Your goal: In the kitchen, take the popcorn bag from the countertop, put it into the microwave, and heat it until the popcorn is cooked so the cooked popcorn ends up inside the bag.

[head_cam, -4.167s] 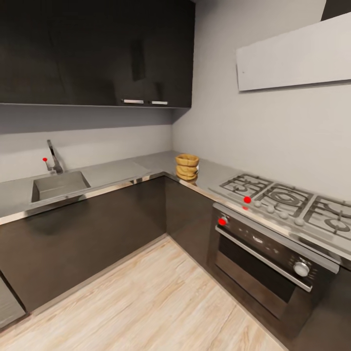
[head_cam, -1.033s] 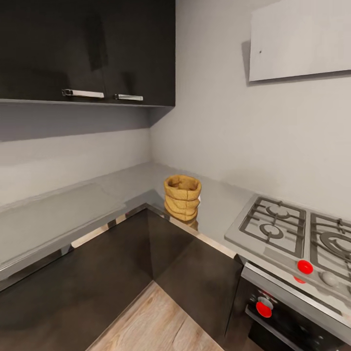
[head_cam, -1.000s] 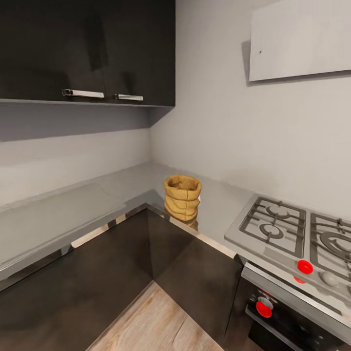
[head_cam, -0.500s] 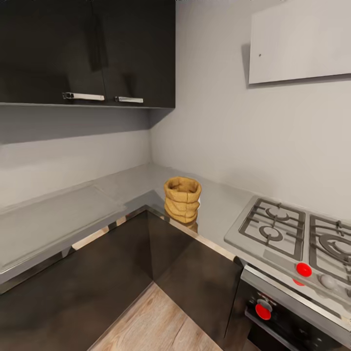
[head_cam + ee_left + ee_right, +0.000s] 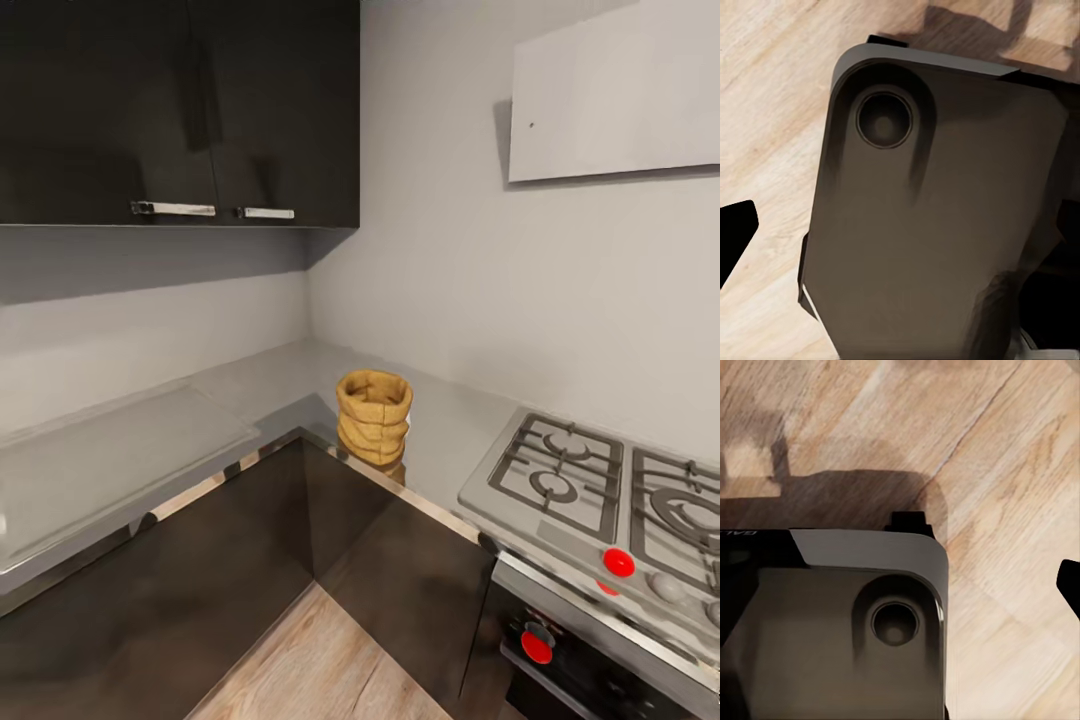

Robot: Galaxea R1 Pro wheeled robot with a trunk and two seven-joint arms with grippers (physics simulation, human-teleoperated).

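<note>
Since the popcorn bag [image 5: 374,416] is what I have come for, I list it first: one tan crumpled sack, upright, rim rolled and mouth open, standing on the countertop [image 5: 250,390] at the inner corner of the L, close to the front edge. I judge that spot suits a reach from the floor side, as nothing stands beside it.

Item, countertop: grey, slightly reflective, running left along one wall and right along the other, over dark glossy cabinets [image 5: 200,580].

Item, gas hob [image 5: 590,480]: set into the counter to the bag's right, near but apart from it, with red knobs [image 5: 618,562] on its front lip and on the black oven [image 5: 590,670] below.

Item, wall cupboards [image 5: 180,110]: dark, two bar handles, above the left run. Pale panel [image 5: 615,90] high on the right wall.

Item, microwave: not yet located from here; I expect to search for it once the bag is in hand.

Item, arms: both wrist cameras look down past the robot's own dark base [image 5: 937,217] onto wood flooring [image 5: 1005,457], so I judge the arms hang low at the sides for travel. A dark tip shows at the edge of each wrist view; whether either gripper's fingers are apart or together I cannot tell.

Step in hand, by my reckoning: approach, bag not yet grasped.
</note>
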